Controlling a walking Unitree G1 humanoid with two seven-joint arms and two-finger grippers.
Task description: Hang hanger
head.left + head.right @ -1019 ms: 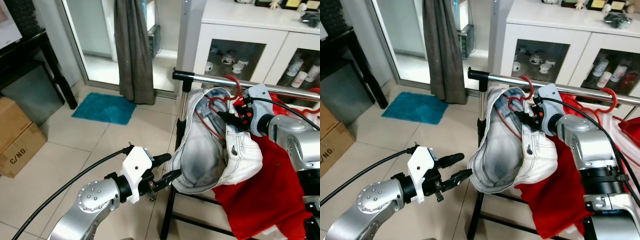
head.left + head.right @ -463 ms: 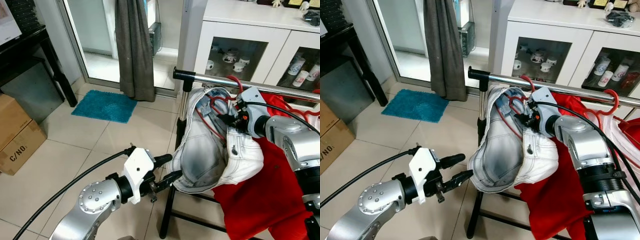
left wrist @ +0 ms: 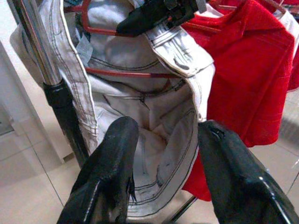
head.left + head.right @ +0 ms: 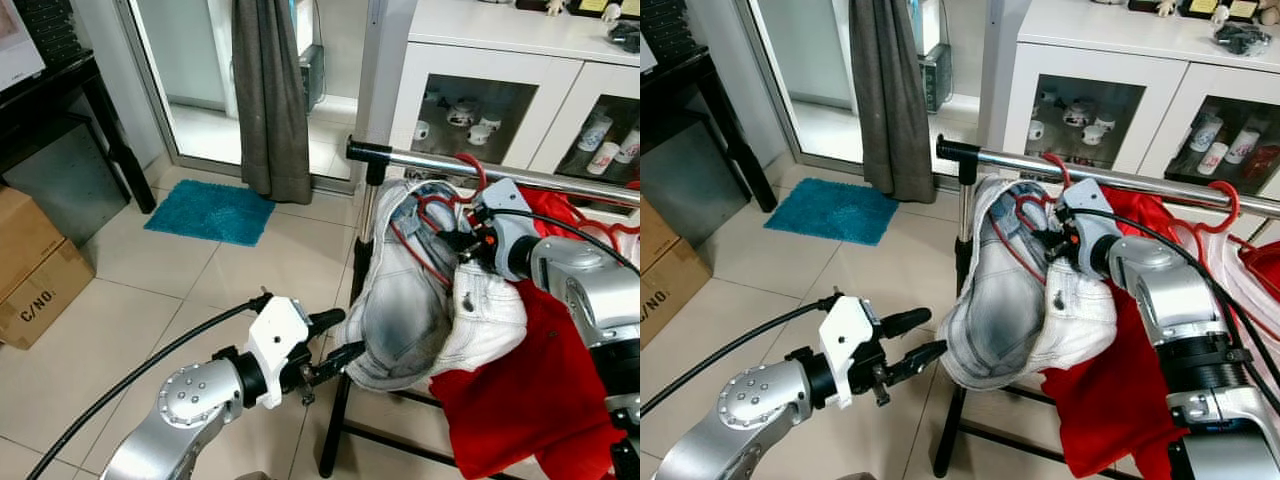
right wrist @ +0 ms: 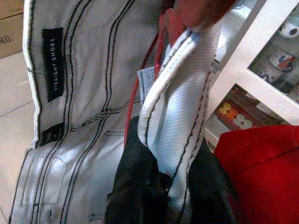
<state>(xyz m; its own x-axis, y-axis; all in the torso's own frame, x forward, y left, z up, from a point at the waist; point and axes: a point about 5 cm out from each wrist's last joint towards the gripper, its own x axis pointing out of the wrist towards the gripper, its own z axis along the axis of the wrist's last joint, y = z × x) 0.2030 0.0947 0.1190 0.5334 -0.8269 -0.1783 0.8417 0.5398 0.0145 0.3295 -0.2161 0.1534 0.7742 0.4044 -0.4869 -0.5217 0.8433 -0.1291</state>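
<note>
- A chrome clothes rail (image 4: 430, 163) with a black end cap runs across the scene in front of a white glass-door cabinet (image 4: 470, 95).
- A red hanger (image 4: 462, 185) has its hook over the rail, close to the capped end, and its red wire frame sits inside the waistband of a pair of white denim shorts (image 4: 415, 290).
- The shorts hang open below the rail, the pale inside and a black label facing outward in the right wrist view, where the label reads "STRAIGHT SHORT" (image 5: 52, 63).
- The right gripper (image 4: 1052, 243) is up at the hanger, just under the rail; its two black fingers (image 5: 140, 186) are clenched on a fold of the shorts' white waistband, with the red hanger wire running right beside them.
- The left gripper (image 4: 338, 338) is held low, near the bottom edge of the shorts; its fingers (image 3: 110, 172) are spread apart with nothing between them, pointing at the open shorts.
- A red garment (image 4: 530, 390) hangs on the rail just beside the shorts, on the robot's right, and more red hanger hooks (image 4: 1220, 200) sit farther along the rail.
- On the tiled floor lie a blue mat (image 4: 210, 213) near a grey curtain (image 4: 268, 100), and a cardboard box (image 4: 35, 270) stands on the robot's left.
</note>
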